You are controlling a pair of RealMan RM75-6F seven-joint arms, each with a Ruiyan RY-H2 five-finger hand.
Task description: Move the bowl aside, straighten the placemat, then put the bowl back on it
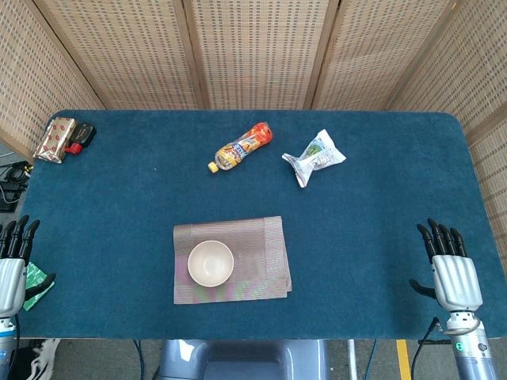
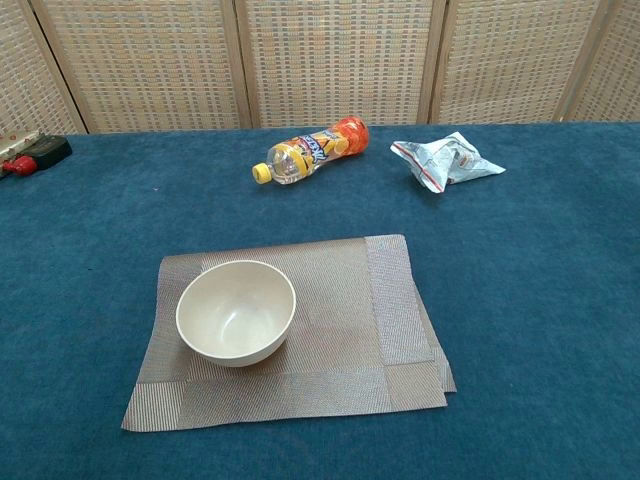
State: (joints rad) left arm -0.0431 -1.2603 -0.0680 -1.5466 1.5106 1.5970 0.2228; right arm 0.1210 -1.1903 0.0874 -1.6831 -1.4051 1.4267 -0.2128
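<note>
Bowl sits on our folded-over placemat mid-counter, well apart from both hands; left hand and right hand rest at opposite edges, fingers apart, holding nothing.

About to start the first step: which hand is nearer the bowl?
Left. The left hand sits at the table's left edge, level with the bowl; the right hand is at the far right edge, clearly farther.
</note>
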